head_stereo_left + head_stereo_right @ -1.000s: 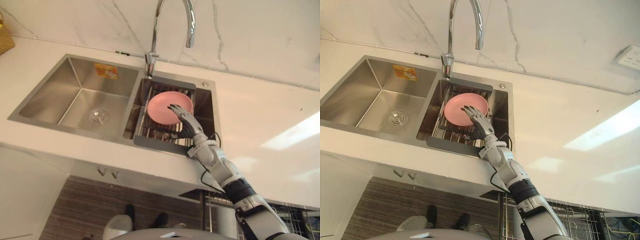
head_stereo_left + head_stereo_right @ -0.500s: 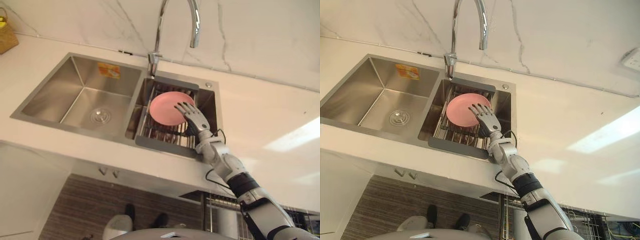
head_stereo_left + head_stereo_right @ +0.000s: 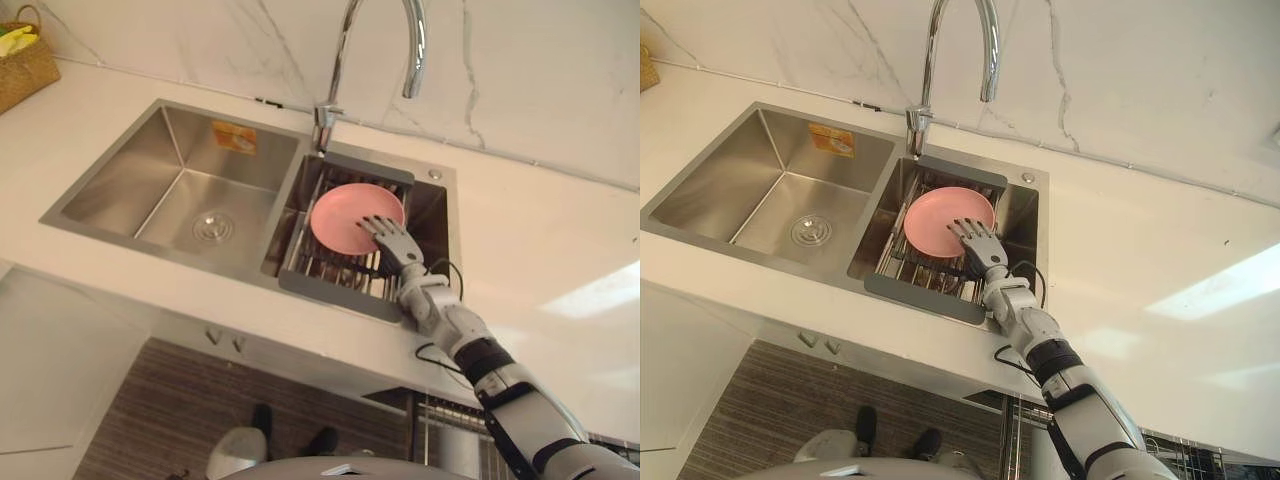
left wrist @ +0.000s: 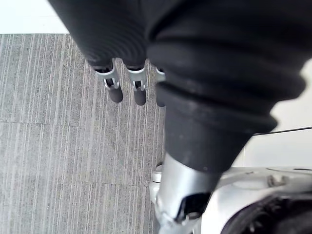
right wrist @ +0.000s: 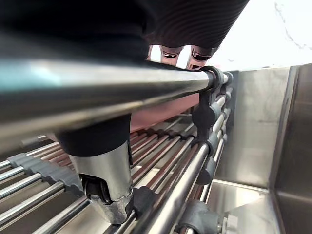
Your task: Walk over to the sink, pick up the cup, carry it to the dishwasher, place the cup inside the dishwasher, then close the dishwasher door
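— Fingers of your right hand (image 3: 982, 248): how did they stand?

— Spread and straight, curled round nothing. You had them laid over the near right edge of the pink dish (image 3: 345, 215), dark tips pointing toward the tap (image 3: 345, 50). Whether they pressed on the dish or hung just above it, I could not tell.

— And your thumb?

— Your right wrist camera showed the thumb (image 5: 105, 180) down among the bars of the wire rack (image 3: 320, 262). It was apart from the fingers (image 5: 184, 57), which sat over the dish's pink surface.

— Where did the dish lie?

— On that rack, in the right basin of the sink (image 3: 180, 180), below the tap. The sink was set in the white desk (image 3: 540, 230), and a wicker basket (image 3: 25, 65) stood at the desk's far left corner, well apart from your hand.

— Your left hand (image 4: 115, 87)?

— You let it hang over the grey striped floor (image 4: 58, 146), its fingers straight and relaxed.
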Available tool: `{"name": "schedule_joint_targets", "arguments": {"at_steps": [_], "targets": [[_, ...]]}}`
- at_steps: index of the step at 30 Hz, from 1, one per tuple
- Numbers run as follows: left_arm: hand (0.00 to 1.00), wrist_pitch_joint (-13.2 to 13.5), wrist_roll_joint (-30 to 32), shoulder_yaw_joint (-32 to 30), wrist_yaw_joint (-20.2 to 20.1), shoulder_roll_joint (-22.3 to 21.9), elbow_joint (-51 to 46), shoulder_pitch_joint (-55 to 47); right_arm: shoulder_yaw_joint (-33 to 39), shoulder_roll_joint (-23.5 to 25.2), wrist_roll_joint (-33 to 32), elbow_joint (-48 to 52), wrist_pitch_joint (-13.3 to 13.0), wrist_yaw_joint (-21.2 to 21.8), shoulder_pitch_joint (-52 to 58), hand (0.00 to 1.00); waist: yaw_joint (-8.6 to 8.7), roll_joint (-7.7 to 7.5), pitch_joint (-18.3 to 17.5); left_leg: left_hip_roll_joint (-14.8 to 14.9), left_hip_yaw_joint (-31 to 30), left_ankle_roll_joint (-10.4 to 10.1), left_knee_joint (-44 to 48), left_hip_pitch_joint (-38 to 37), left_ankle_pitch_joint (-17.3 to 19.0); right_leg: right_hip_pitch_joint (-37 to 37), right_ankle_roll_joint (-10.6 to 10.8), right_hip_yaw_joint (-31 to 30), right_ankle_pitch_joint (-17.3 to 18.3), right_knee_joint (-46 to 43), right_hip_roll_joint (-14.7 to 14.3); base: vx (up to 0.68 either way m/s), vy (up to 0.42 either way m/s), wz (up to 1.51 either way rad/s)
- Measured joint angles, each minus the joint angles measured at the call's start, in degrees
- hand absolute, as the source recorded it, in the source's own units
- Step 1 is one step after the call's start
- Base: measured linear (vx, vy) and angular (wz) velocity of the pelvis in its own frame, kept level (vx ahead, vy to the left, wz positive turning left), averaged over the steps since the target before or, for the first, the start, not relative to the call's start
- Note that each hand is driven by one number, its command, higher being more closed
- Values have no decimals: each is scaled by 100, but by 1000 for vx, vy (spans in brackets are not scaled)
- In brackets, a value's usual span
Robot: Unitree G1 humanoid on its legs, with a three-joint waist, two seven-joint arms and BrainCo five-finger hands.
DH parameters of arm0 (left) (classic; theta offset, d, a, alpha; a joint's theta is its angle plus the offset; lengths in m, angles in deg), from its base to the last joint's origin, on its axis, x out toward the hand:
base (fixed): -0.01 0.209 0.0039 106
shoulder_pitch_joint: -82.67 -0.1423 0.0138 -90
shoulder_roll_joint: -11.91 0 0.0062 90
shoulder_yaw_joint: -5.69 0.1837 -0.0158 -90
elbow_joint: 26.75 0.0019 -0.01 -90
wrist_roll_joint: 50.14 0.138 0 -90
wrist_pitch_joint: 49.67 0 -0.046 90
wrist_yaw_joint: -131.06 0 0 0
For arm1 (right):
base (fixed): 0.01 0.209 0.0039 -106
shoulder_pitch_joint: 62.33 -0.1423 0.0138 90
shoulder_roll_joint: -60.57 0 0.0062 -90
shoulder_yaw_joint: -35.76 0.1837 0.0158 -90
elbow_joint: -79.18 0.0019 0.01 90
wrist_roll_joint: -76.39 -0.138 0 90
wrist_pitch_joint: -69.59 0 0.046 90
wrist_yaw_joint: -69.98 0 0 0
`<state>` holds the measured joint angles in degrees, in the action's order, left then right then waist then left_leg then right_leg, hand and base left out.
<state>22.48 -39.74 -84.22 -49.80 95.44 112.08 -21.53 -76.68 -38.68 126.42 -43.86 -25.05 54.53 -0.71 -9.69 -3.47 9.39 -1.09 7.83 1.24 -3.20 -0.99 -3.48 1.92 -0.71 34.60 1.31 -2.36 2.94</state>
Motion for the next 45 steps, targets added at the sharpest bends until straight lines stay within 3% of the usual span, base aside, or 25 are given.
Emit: {"name": "schedule_joint_targets", "arguments": {"at_steps": [3, 11, 12, 21, 26, 32, 40, 45], "targets": [[0, 3, -1, -1, -23, 0, -7, 0, -3, 0, 7, -96, 18, -43, -85, 0, -49, 2, 31, 0, -10, -26, -1, 19, 16, -20, 13, 8, 9, 4, 1, -8, 35, 1], [0, 114, -9, -9, -34, 2, -52, 9, 6, -55, 12, -439, 263, -744, -552, 0, -98, -17, 255, 0, -41, -27, 17, 203, -26, -202, 36, 57, 30, -27, 22, -7, 35, 1], [0, 161, -8, -11, -32, 3, -53, 11, 6, -117, 10, -438, 262, -799, -588, 100, -115, -23, 308, -1, -59, -26, 23, 208, -27, -200, 36, 64, 30, -28, 22, 17, 33, 6], [0, 277, -1, -7, 216, 30, -62, 128, 14, -314, -27, -469, 260, -1028, -818, 100, -142, -102, 524, -5, -147, 18, 80, 292, -48, -219, -3, 123, 5, -33, 7, 28, 15, 4], [0, 343, 3, -4, 347, 64, -91, 164, 0, -379, -4, -462, 108, -1353, -835, 100, -149, -110, 610, 2, -148, 20, 100, 304, -38, -218, -2, 122, 5, -26, -3, 4, 19, 0], [0, 423, 325, 3, 807, 65, -91, 165, -126, -507, 130, -461, 34, -1594, -888, 100, -175, -150, 719, 8, -147, -18, 113, 344, -11, -243, 20, 114, 19, 6, -13, -4, 36, 0], [0, 493, 569, 5, 1064, 93, -98, 183, -181, -652, 454, -290, -383, -2217, -897, 100, -175, -161, 723, 39, -122, 32, 124, 393, -32, -296, -62, 76, -36, 5, -42, 27, 29, -2], [0, 527, 737, 4, 1072, 95, -95, 183, -173, -766, 865, 416, -576, -2255, -909, 100, -160, -171, 721, 92, 17, 33, 182, 348, 8, -227, -138, -86, -95, 135, -130, 34, 24, -13]]}}
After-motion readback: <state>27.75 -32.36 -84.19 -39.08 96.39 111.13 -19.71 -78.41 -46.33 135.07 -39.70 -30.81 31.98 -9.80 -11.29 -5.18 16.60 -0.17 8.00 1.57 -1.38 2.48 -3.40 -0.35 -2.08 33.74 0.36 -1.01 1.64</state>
